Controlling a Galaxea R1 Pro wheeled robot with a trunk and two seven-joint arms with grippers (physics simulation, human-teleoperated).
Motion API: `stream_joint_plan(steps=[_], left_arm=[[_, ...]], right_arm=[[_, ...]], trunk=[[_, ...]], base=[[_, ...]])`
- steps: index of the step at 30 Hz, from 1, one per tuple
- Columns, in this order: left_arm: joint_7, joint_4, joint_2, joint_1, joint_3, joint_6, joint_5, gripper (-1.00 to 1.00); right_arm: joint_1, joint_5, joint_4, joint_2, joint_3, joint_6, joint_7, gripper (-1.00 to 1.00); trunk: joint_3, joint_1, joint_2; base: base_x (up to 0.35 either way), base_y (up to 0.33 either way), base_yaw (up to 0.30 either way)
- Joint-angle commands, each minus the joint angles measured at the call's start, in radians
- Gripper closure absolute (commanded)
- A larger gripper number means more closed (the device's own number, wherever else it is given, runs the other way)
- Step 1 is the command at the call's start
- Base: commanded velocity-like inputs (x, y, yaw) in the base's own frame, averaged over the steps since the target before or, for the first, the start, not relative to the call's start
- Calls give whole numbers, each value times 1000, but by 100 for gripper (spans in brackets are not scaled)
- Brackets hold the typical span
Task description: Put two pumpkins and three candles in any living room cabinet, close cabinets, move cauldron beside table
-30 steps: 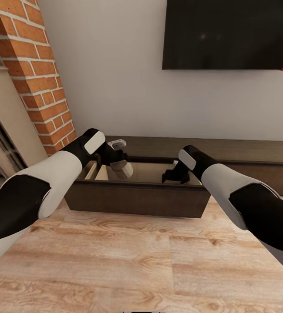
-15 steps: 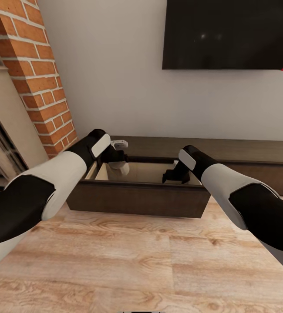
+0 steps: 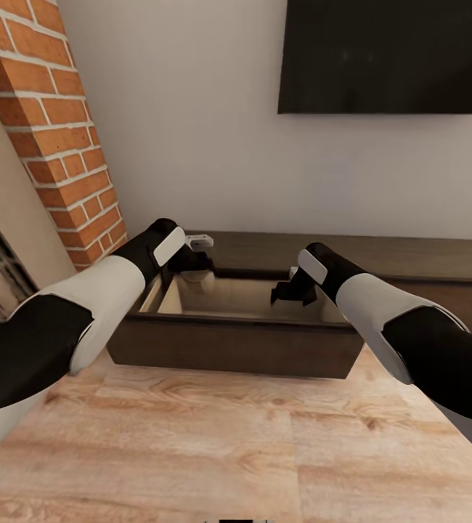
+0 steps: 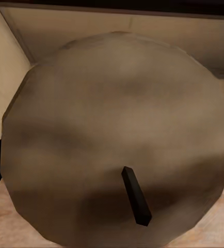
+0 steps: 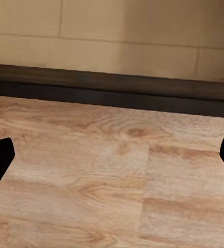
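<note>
Holding a candle (image 4: 117,150) wick-end toward the wrist camera, left gripper (image 3: 196,270) sits over the open cabinet (image 3: 229,341); right gripper (image 3: 285,290) spread, empty.

- The cabinet (image 3: 229,345) is showing dark, matt wood, paler inside.
- The candle (image 4: 117,139) is looking waxy and matt.
- The floor (image 3: 214,450) is showing light grained wood.

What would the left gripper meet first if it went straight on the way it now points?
The candle: its wicked top sits right ahead of the left gripper, held over the open cabinet drawer.
</note>
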Motion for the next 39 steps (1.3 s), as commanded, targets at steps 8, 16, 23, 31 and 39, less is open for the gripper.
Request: stream_joint_plan(steps=[8, 16, 23, 31, 39], left_arm=[[-2, -1, 1, 0, -7, 2, 8, 100], [-37, -1, 1, 0, -8, 2, 8, 100], [-40, -1, -1, 0, -8, 1, 7, 100], [-40, -2, -1, 1, -8, -32, 6, 100], [-40, -2, -1, 1, -9, -68, 5, 100]], right_arm=[[-1, -12, -1, 1, 6, -23, -8, -100], [-1, -14, 1, 1, 7, -50, -8, -100], [0, -16, 3, 1, 9, -74, -7, -100], [5, -16, 8, 3, 9, -77, -7, -100], [11, -16, 10, 3, 9, -77, -7, -100]], trunk=[[-1, 0, 0], [-6, 0, 0], [-12, 0, 0], [-19, 0, 0], [-31, 0, 0]], base=[[241, 126, 0], [38, 22, 0], [226, 69, 0], [115, 35, 0], [2, 1, 0]])
